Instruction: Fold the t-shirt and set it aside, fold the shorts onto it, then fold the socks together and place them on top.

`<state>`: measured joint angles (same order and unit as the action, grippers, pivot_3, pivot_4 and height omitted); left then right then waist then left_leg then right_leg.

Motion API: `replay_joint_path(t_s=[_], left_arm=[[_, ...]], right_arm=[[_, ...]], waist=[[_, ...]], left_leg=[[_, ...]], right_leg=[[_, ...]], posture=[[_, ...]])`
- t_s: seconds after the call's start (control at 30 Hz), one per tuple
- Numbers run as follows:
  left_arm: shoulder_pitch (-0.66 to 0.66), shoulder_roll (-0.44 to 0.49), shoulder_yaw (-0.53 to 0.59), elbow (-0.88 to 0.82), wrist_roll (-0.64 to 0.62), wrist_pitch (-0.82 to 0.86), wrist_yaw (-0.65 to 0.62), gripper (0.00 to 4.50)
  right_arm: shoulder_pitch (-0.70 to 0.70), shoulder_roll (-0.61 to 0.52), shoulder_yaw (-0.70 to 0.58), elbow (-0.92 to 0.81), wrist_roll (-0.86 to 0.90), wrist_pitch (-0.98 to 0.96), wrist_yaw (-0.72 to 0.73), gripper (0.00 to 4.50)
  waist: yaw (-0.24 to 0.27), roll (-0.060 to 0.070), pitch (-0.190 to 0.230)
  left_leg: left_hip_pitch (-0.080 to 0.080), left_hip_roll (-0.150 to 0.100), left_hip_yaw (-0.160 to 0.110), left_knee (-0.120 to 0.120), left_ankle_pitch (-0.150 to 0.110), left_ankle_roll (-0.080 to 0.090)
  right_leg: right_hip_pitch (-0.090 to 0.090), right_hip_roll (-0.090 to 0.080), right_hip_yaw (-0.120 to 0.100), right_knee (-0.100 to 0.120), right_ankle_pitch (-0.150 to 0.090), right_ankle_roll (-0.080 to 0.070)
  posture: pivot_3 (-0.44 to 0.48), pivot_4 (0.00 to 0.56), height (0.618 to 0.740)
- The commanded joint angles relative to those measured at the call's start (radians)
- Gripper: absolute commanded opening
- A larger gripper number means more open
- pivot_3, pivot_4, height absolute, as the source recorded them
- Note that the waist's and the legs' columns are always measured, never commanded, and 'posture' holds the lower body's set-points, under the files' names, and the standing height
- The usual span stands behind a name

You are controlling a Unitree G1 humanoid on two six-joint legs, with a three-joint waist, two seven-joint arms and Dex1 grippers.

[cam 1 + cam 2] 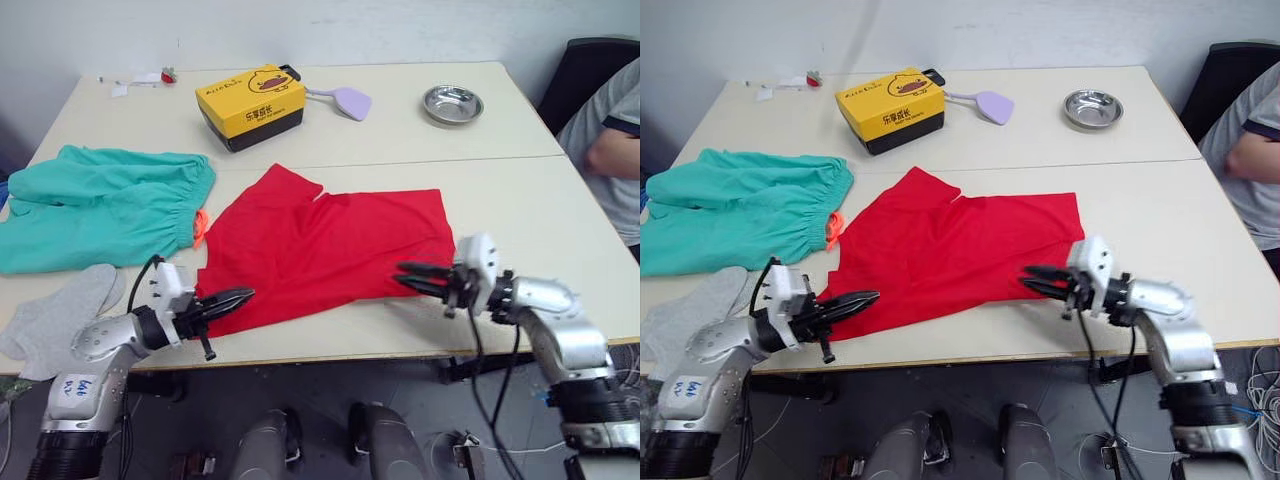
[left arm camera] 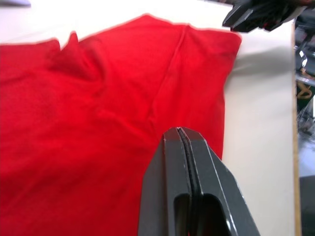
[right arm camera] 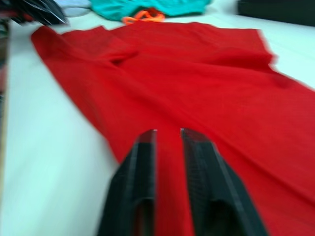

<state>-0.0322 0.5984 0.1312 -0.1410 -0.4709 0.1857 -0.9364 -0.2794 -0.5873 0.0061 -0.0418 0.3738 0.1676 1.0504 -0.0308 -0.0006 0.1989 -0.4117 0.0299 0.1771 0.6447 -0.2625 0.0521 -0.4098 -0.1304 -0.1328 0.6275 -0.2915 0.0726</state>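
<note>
The red t-shirt (image 1: pixel 320 245) lies spread and partly folded across the middle of the table, near the front edge. My left gripper (image 1: pixel 240 296) hovers at the shirt's near left corner, its fingers (image 2: pixel 173 147) pressed shut with no cloth between them. At the near right corner my right gripper (image 1: pixel 405 275) is open, its fingers (image 3: pixel 142 147) a little apart just over the red cloth. To the left lie the teal shorts (image 1: pixel 100 205), their orange drawstring (image 1: pixel 200 228) touching the shirt's edge. The grey socks (image 1: pixel 55 315) rest at the front left, beside my left arm.
A yellow box (image 1: pixel 250 105), a lilac spatula (image 1: pixel 345 100) and a steel bowl (image 1: pixel 452 103) stand at the back of the table (image 1: pixel 520 215). A person's arm (image 1: pixel 610 150) and a black chair (image 1: pixel 590 65) are at the far right.
</note>
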Motion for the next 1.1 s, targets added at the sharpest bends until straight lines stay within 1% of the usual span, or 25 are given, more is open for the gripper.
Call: replay_joint_path(t_s=[0.03, 0.1, 0.2, 0.33, 0.43, 0.57, 0.6, 0.63, 0.67, 0.73, 0.8, 0.87, 0.9, 0.97, 1.0, 1.1], left_arm=[[-0.025, -0.057, -0.071, 0.007, 0.092, -0.035, 0.081, 0.00], [-0.025, -0.065, -0.074, 0.012, 0.119, -0.028, 0.112, 0.00], [-0.007, -0.052, -0.072, 0.023, 0.151, -0.024, 0.129, 0.00], [0.024, -0.019, -0.048, 0.049, 0.164, -0.035, 0.125, 0.00], [0.045, 0.020, -0.010, 0.080, 0.155, -0.064, 0.096, 0.00], [0.068, 0.043, 0.074, 0.084, 0.056, -0.090, 0.013, 0.00], [0.076, 0.054, 0.101, 0.072, 0.014, -0.080, -0.022, 0.00], [0.085, 0.070, 0.131, 0.054, -0.032, -0.056, -0.055, 0.00], [0.094, 0.092, 0.153, 0.038, -0.058, -0.029, -0.074, 0.17], [0.109, 0.134, 0.177, 0.014, -0.068, -0.014, -0.108, 0.59], [0.137, 0.192, 0.173, -0.001, -0.025, -0.060, -0.165, 1.22], [0.154, 0.224, 0.169, -0.002, 0.021, -0.122, -0.190, 1.90], [0.155, 0.228, 0.163, 0.005, 0.042, -0.181, -0.211, 2.22], [0.164, 0.248, 0.134, 0.024, 0.103, -0.269, -0.244, 2.86], [0.163, 0.253, 0.115, 0.040, 0.142, -0.309, -0.247, 2.87], [0.123, 0.230, 0.085, 0.095, 0.217, -0.343, -0.170, 2.87]], right_arm=[[0.000, 0.044, 0.076, 0.007, -0.167, -0.109, -0.126, 0.06], [-0.009, 0.040, 0.065, 0.051, -0.197, -0.123, -0.157, 0.06], [-0.010, -0.013, 0.019, 0.128, -0.214, -0.161, -0.161, 0.06], [-0.004, -0.084, -0.051, 0.222, -0.202, -0.205, -0.152, 0.06], [0.006, -0.150, -0.125, 0.313, -0.184, -0.248, -0.134, 0.06], [0.000, -0.180, -0.205, 0.385, -0.129, -0.285, -0.107, 0.06], [0.001, -0.182, -0.225, 0.383, -0.100, -0.297, -0.080, 0.06], [0.013, -0.187, -0.244, 0.350, -0.041, -0.266, -0.023, 0.06], [0.030, -0.199, -0.252, 0.311, 0.001, -0.243, 0.034, 0.02], [0.068, -0.230, -0.246, 0.238, 0.045, -0.228, 0.130, 0.43], [0.102, -0.255, -0.230, 0.189, 0.052, -0.238, 0.189, 0.96], [0.117, -0.269, -0.212, 0.172, 0.027, -0.275, 0.220, 1.68], [0.113, -0.269, -0.202, 0.178, 0.008, -0.304, 0.227, 2.04], [0.096, -0.255, -0.187, 0.197, -0.012, -0.314, 0.220, 2.77], [0.088, -0.252, -0.171, 0.215, -0.036, -0.333, 0.219, 3.08], [0.061, -0.250, -0.112, 0.283, -0.125, -0.393, 0.204, 3.08]], waist=[[0.004, -0.001, 0.000], [0.007, -0.001, 0.000], [0.006, -0.001, 0.000], [0.004, -0.001, 0.000], [0.003, -0.001, 0.000], [-0.001, -0.001, 0.000], [-0.001, -0.001, 0.000], [-0.001, -0.001, 0.000], [0.000, -0.001, 0.000], [0.002, -0.001, 0.000], [0.004, -0.001, 0.000], [0.004, -0.001, 0.000], [0.004, -0.001, 0.000], [0.003, -0.001, 0.000], [0.003, -0.001, 0.000], [0.003, -0.001, 0.000]], left_leg=[[0.000, 0.000, 0.000, 0.000, 0.000, 0.000], [-0.001, 0.000, 0.000, 0.000, 0.000, -0.001], [-0.004, -0.001, 0.000, 0.000, 0.000, -0.002], [-0.004, 0.000, 0.000, 0.001, 0.000, -0.001], [-0.003, 0.000, 0.000, 0.001, 0.000, 0.000], [-0.001, 0.001, 0.000, 0.000, -0.001, 0.002], [-0.001, 0.001, 0.000, 0.000, -0.001, 0.001], [-0.001, 0.001, 0.000, 0.000, -0.001, 0.001], [-0.001, 0.001, 0.000, 0.000, -0.001, 0.001], [-0.001, 0.001, 0.000, 0.000, -0.001, 0.001], [-0.001, 0.001, 0.000, 0.000, -0.001, 0.002], [-0.001, 0.001, 0.000, 0.000, -0.002, 0.003], [-0.001, 0.001, 0.000, 0.000, -0.003, 0.004], [-0.001, 0.001, 0.000, -0.001, -0.004, 0.004], [-0.001, 0.001, 0.000, -0.001, -0.004, 0.004], [-0.001, 0.000, 0.000, -0.005, -0.004, 0.003]], right_leg=[[0.000, 0.000, 0.000, 0.000, 0.000, 0.000], [-0.001, 0.000, 0.000, -0.001, 0.000, 0.000], [-0.003, 0.000, 0.000, -0.001, 0.000, 0.000], [-0.003, 0.000, -0.001, -0.001, 0.000, 0.000], [-0.002, 0.000, -0.001, -0.001, 0.000, 0.000], [-0.001, 0.001, 0.000, -0.001, 0.000, -0.001], [-0.002, 0.001, 0.000, -0.001, 0.000, -0.001], [-0.002, 0.001, 0.000, -0.001, 0.000, -0.001], [-0.002, 0.001, 0.000, -0.001, 0.000, -0.001], [-0.002, 0.001, -0.001, -0.001, 0.000, -0.001], [-0.001, 0.001, -0.001, -0.001, 0.000, -0.001], [0.000, 0.000, -0.001, -0.002, 0.000, -0.001], [0.000, 0.000, 0.000, -0.003, 0.000, 0.000], [0.000, 0.000, 0.000, -0.004, 0.000, 0.000], [-0.001, 0.000, 0.000, -0.005, 0.000, 0.000], [-0.002, 0.000, 0.001, -0.006, -0.001, -0.001]], posture=[[0.000, 0.150, 0.740], [0.000, 0.150, 0.740], [0.000, 0.150, 0.740], [0.000, 0.150, 0.740], [0.000, 0.150, 0.740], [0.000, 0.150, 0.740], [0.000, 0.150, 0.740], [0.000, 0.150, 0.740], [0.000, 0.150, 0.740], [0.000, 0.150, 0.740], [0.000, 0.150, 0.740], [0.000, 0.150, 0.740], [0.000, 0.150, 0.740], [0.000, 0.150, 0.740], [0.000, 0.150, 0.740], [0.000, 0.150, 0.740]])
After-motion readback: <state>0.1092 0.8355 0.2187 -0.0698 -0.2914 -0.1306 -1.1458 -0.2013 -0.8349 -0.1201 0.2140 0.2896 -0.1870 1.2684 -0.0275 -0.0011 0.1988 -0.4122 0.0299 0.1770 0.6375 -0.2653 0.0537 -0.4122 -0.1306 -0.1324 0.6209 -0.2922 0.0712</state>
